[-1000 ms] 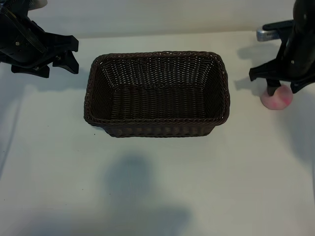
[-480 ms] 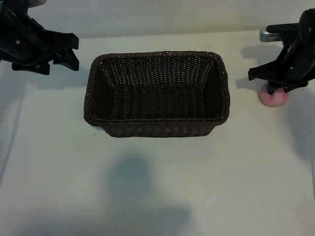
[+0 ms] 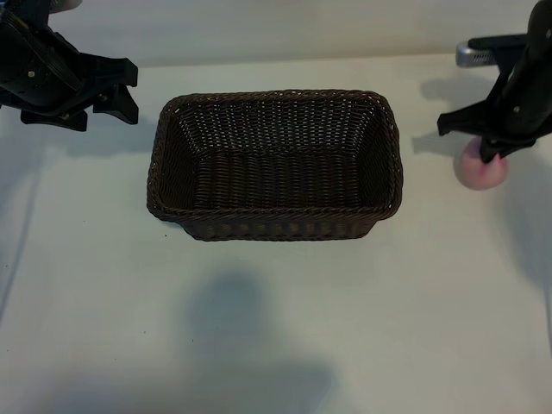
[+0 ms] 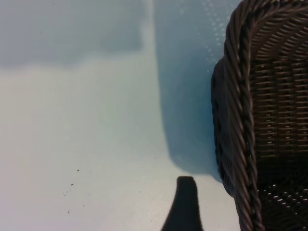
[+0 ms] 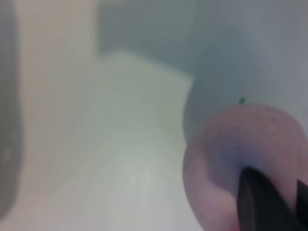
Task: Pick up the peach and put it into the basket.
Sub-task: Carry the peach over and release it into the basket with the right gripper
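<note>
The peach [image 3: 479, 175], a small pale pink ball, rests on the white table far right of the basket [image 3: 276, 212], a large dark brown wicker one in mid-table. My right gripper [image 3: 489, 154] stands directly over the peach, its dark fingers shut on the top of the fruit. In the right wrist view the peach [image 5: 226, 149] fills the corner, and one finger [image 5: 260, 197] presses into it. My left gripper [image 3: 129, 90] hovers open beside the basket's far left corner, holding nothing. The left wrist view shows one of its fingers [image 4: 186, 204] next to the braided basket rim [image 4: 240, 120].
A broad soft shadow falls on the table in front of the basket. The basket's inside holds nothing.
The right gripper's fingers have closed in on the top of the peach, which stays at about the same spot on the table. The left arm has barely moved.
</note>
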Controlling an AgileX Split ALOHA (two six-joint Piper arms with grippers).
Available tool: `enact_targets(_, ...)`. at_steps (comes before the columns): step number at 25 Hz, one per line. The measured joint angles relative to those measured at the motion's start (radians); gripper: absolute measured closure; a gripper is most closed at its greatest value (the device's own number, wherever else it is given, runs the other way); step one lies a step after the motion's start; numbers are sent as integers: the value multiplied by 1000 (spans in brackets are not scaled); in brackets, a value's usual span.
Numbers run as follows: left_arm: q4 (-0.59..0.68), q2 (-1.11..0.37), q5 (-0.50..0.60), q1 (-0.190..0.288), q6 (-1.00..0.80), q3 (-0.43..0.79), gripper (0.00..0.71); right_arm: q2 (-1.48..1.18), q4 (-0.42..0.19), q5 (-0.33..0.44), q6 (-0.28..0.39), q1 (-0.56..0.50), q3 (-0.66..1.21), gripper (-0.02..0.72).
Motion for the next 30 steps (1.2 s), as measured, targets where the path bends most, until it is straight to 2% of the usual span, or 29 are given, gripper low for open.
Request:
enact_targets(6, 0, 0, 1, 0, -1, 0, 121, -125, 3, 123, -18, 0, -86, 661)
enact_targets(10, 0, 0, 1, 0, -1, 0, 121, -211, 9, 159, -18, 0, -128, 661)
enact_targets(14, 0, 0, 1, 0, -1, 0, 121, -254, 52, 175, -25, 14, -137, 661)
enact_targets(21, 0, 0, 1, 0, -1, 0, 121, -258, 93, 147, -29, 190, -139, 661)
enact_targets(26, 0, 0, 1, 0, -1, 0, 121, -258, 115, 72, -21, 333, -139, 661)
enact_targets(30, 0, 0, 1, 0, -3, 0, 121, -256, 120, 11, -14, 372, -139, 661)
